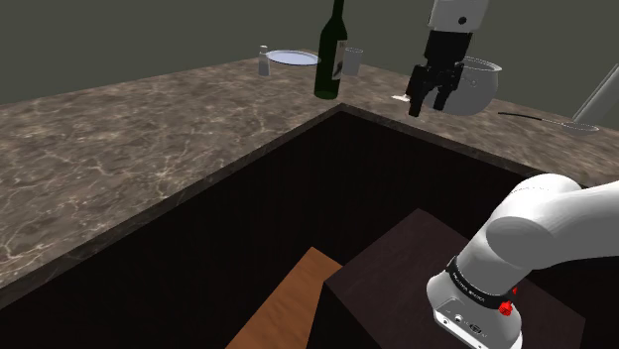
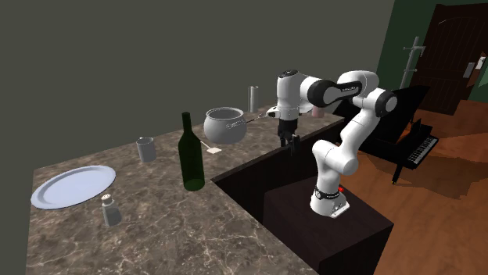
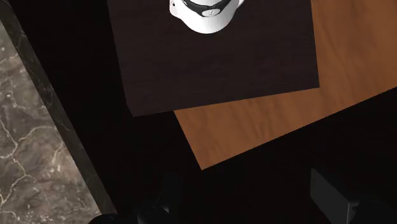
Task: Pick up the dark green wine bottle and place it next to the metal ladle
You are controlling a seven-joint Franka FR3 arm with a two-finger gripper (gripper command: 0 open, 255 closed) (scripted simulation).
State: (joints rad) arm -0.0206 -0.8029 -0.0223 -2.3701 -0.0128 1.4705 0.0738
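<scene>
Your hand point(image 1: 429, 102) hangs with its fingers point(image 3: 327, 189) spread apart and nothing between them. It points down over the dark gap just off the inner edge of the marbled tabletop point(image 1: 149, 139). Straight below the hand you see the dark stand point(image 3: 210, 57) and a strip of wooden floor point(image 3: 254, 127). Just behind the hand a rounded grey pot point(image 1: 478, 84) sits on the tabletop. The dark green wine bottle point(image 1: 330, 59) stands upright near the tabletop's inside corner, off to one side of the hand and clear of the fingers. The ladle point(image 1: 551, 120) lies on the hand's other side, beyond the pot and well apart from the bottle. Farther off, past the bottle, you have a cup point(image 1: 350, 61), a pale plate point(image 1: 291, 58) and a small shaker point(image 1: 264, 61).
</scene>
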